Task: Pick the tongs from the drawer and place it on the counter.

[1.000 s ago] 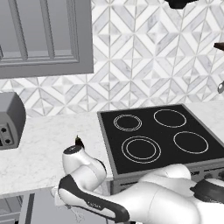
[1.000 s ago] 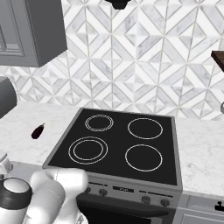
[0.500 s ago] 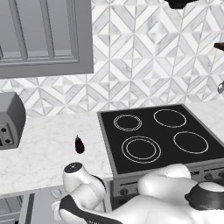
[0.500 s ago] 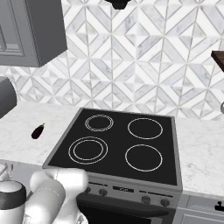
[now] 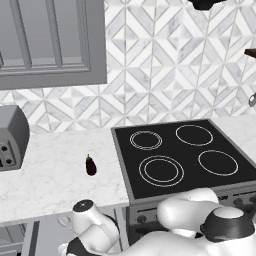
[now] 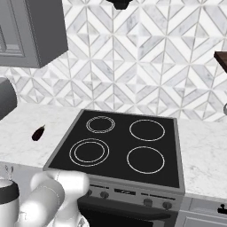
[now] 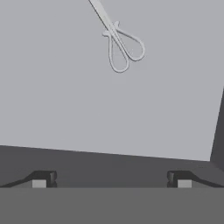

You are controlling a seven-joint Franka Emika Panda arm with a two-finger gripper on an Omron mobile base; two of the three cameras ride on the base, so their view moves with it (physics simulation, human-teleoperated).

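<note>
In the hand view the tongs (image 7: 119, 45) lie flat on the grey floor of the open drawer (image 7: 65, 92), a thin silvery utensil with two looped ends and a slim shaft running off the top edge. My gripper (image 7: 111, 180) hangs above the drawer, open, with nothing between its dark fingertips (image 7: 44, 179). The tongs lie well ahead of the fingertips and apart from them. The white marble counter (image 5: 50, 177) (image 6: 20, 137) runs left of the stove. My white arm (image 5: 92, 225) bends down below the counter's front edge.
A small dark eggplant (image 5: 91, 165) (image 6: 38, 132) lies on the counter near the black stovetop (image 5: 182, 155) (image 6: 122, 148). A grey toaster (image 5: 11, 137) stands at the far left under a grey upper cabinet (image 5: 50, 42). The drawer's dark side wall (image 7: 217, 131) rises at the hand view's right.
My arm has sunk lower in front of the counter edge, uncovering the eggplant in the left base view. The things on the counter have not moved.
</note>
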